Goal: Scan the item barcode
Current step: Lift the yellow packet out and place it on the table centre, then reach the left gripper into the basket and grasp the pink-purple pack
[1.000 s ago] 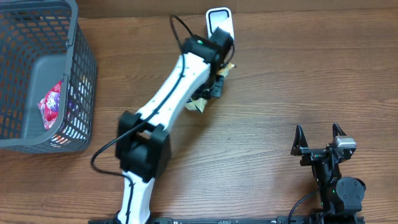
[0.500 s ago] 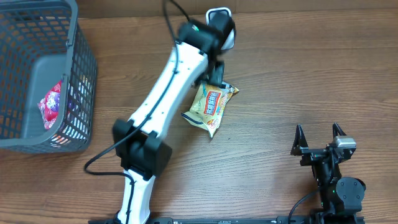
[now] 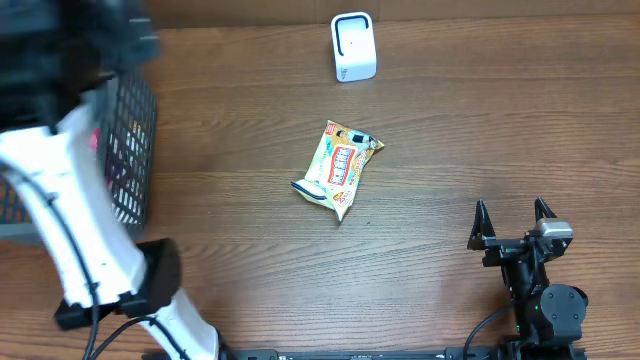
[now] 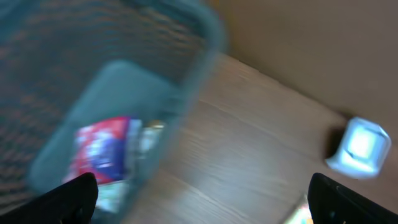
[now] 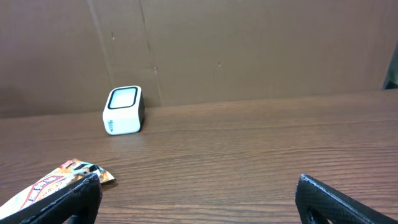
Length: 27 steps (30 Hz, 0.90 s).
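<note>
Left-wrist view: motion blur throughout. The basket [image 4: 93, 37] at upper left shows soft outlines only; the red packet [image 4: 99, 152] inside it is unreadable. The scanner [image 4: 364, 146] at right is a pale smear. Overhead view: the left arm [image 3: 60, 200] blurs out at upper left and covers part of the basket, which the left edge also crops. Right-wrist view: the snack packet [image 5: 53, 183] is cut off at lower left by the frame edge and a finger [image 5: 68, 202] of the right gripper [image 5: 198, 183].

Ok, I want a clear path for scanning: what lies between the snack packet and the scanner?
Nothing. The overhead view shows only bare table between the packet and the scanner, and the right wrist view agrees.
</note>
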Available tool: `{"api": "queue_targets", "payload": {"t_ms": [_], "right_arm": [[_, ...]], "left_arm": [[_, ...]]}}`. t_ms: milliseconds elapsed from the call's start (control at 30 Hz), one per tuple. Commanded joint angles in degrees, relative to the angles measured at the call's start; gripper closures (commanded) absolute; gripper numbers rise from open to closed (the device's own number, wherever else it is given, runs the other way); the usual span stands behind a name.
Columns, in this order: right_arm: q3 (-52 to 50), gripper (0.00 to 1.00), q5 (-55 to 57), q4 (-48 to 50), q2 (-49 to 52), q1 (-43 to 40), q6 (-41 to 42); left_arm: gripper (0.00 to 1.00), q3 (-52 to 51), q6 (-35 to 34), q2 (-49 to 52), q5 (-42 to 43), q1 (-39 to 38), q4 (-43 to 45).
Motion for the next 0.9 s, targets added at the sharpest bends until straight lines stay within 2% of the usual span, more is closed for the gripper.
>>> {"api": "queue_targets", "payload": {"t_ms": [0,200,300,867], "right_arm": [[-0.57,0.0,0.33,0.33,-0.46,-0.13,-0.22],[-0.57,0.0,0.35,0.33,-0.46,-0.13,-0.22],[-0.57,0.0,0.33,0.33,-0.46,-0.13,-0.22],[-0.57,0.0,0.33,0.33,-0.46,-0.13,-0.22]], "left_arm": [[0.0,-1.66,0.02,0.94,4.39,8.26,-0.33],[0.0,-11.39,-0.2,3.13,5.22,19.65,-0.33],[0.0,-15.98,-0.33,4.5,6.91,22.12,-0.09],[0.0,-29.55,-0.33,5.29,4.26,23.5,8.33]]}}
